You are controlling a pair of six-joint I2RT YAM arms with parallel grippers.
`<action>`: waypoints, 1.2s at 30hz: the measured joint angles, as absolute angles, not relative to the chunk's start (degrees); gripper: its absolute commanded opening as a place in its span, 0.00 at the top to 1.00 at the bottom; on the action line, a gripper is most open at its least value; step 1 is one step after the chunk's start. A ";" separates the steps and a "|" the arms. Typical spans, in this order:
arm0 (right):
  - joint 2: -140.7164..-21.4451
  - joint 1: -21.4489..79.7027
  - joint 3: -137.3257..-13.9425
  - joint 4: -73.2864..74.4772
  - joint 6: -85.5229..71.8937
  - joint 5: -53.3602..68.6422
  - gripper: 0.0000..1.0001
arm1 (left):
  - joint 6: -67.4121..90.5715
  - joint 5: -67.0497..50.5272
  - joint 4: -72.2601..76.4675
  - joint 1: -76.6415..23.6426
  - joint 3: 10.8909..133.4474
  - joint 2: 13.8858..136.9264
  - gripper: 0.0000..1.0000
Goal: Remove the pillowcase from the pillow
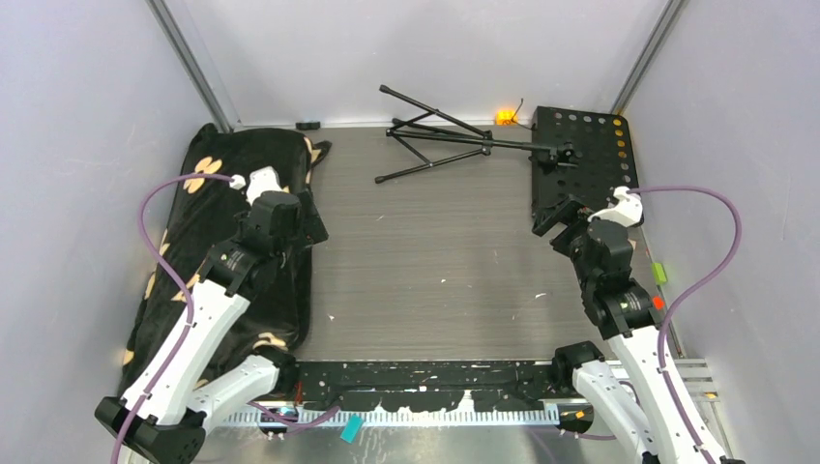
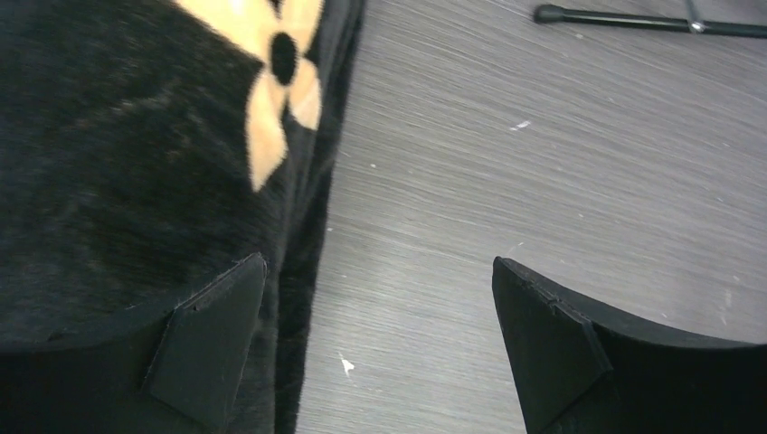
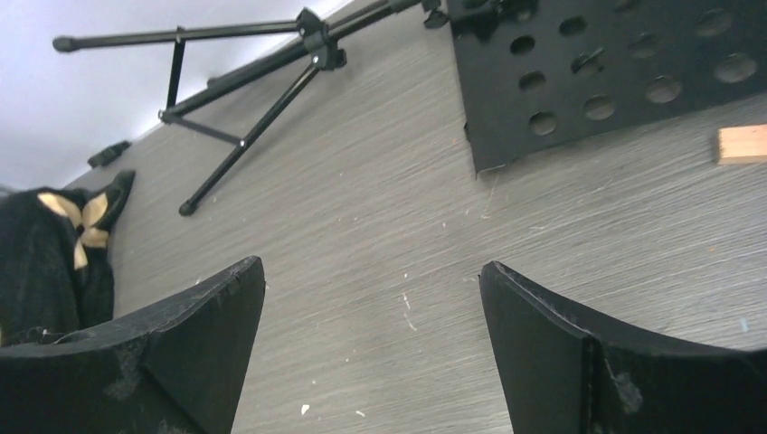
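Observation:
The pillowcase (image 1: pixel 280 155), black plush with tan flowers, lies lengthwise along the table's left side. The white pillow is hidden; none of it shows. My left gripper (image 1: pixel 311 217) is open and empty at the pillowcase's right edge. In the left wrist view (image 2: pixel 378 262) its left finger (image 2: pixel 213 334) is over the black fabric (image 2: pixel 118 163) and its right finger is over bare table. My right gripper (image 1: pixel 561 220) is open and empty above the table at the right (image 3: pixel 371 265), far from the pillowcase (image 3: pixel 45 262).
A black perforated metal plate (image 1: pixel 580 155) with a folded tripod stand (image 1: pixel 435 140) lies at the back right. A small wooden block (image 3: pixel 743 143) sits beside the plate. Grey walls close in the left, back and right sides. A black rail (image 1: pixel 425 372) runs along the near edge.

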State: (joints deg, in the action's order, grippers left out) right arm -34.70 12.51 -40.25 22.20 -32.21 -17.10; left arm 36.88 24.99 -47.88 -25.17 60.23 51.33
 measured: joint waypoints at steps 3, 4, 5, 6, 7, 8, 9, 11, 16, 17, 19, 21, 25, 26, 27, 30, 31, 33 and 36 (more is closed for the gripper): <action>-36.23 12.51 -40.25 22.35 -32.67 -14.31 0.07 | 36.47 28.75 -49.10 -25.17 61.41 52.18 0.00; -36.64 12.51 -40.25 22.37 -32.82 -13.54 0.07 | 36.05 29.98 -49.36 -25.17 61.41 52.10 0.00; -37.21 12.51 -40.25 22.37 -32.97 -12.58 0.07 | 35.51 31.35 -49.63 -25.17 61.45 52.01 0.00; -37.76 12.51 -40.25 22.39 -33.08 -11.53 0.07 | 35.20 32.62 -49.69 -25.17 61.49 51.99 0.00; -38.15 12.51 -40.25 22.48 -33.17 -10.66 0.07 | 34.68 34.61 -49.93 -25.17 61.78 52.10 0.00; -38.54 12.51 -40.27 22.68 -33.17 -9.63 0.07 | 34.17 36.38 -50.26 -25.17 62.19 52.49 0.00; -38.96 12.51 -40.29 22.94 -33.19 -8.75 0.07 | 33.74 38.61 -51.00 -25.17 63.11 53.41 0.00; -39.13 12.51 -40.29 23.94 -33.19 -7.14 0.07 | 32.73 43.68 -52.36 -25.17 65.63 56.55 0.00; -38.83 12.51 -40.84 25.30 -33.21 -4.05 0.07 | 32.08 51.05 -53.58 -21.85 68.79 67.51 0.00; -38.81 12.51 -40.95 25.41 -33.19 -3.60 0.07 | 32.27 50.28 -53.41 -19.77 68.36 69.71 0.00; -38.63 12.51 -41.25 25.63 -33.21 -2.76 0.07 | 32.84 48.12 -52.77 -15.62 66.61 72.44 0.00; -38.41 12.51 -41.74 25.87 -33.23 -1.58 0.07 | 34.68 45.54 -52.14 -11.35 63.92 74.30 0.00; -37.76 12.51 -42.68 25.87 -33.43 0.56 0.07 | 39.53 40.95 -50.04 -5.74 61.01 77.60 0.44; -37.71 12.51 -42.89 25.85 -33.41 1.02 0.07 | 40.23 39.59 -49.04 -4.73 60.29 78.15 0.60; -37.69 12.53 -43.07 25.85 -33.41 1.28 0.07 | 41.12 38.41 -48.12 -4.10 59.59 78.35 0.89; -37.69 12.64 -43.55 26.04 -33.36 1.74 0.07 | 41.56 34.44 -45.19 -2.94 57.43 77.67 1.00; -37.67 12.64 -43.64 26.11 -33.36 1.85 0.07 | 41.50 33.21 -44.86 -2.85 57.23 76.99 1.00; -37.52 12.64 -43.64 26.37 -33.39 2.04 0.07 | 41.21 31.51 -44.56 -2.76 57.28 74.65 1.00; -37.52 12.64 -43.64 26.65 -33.39 2.37 0.07 | 39.79 29.74 -47.57 -2.35 61.43 71.29 1.00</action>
State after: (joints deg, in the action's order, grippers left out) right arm -37.52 12.64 -43.64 26.65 -33.39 2.37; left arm 39.79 29.74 -47.57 -2.35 61.43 71.29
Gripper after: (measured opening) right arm 0.929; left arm 0.062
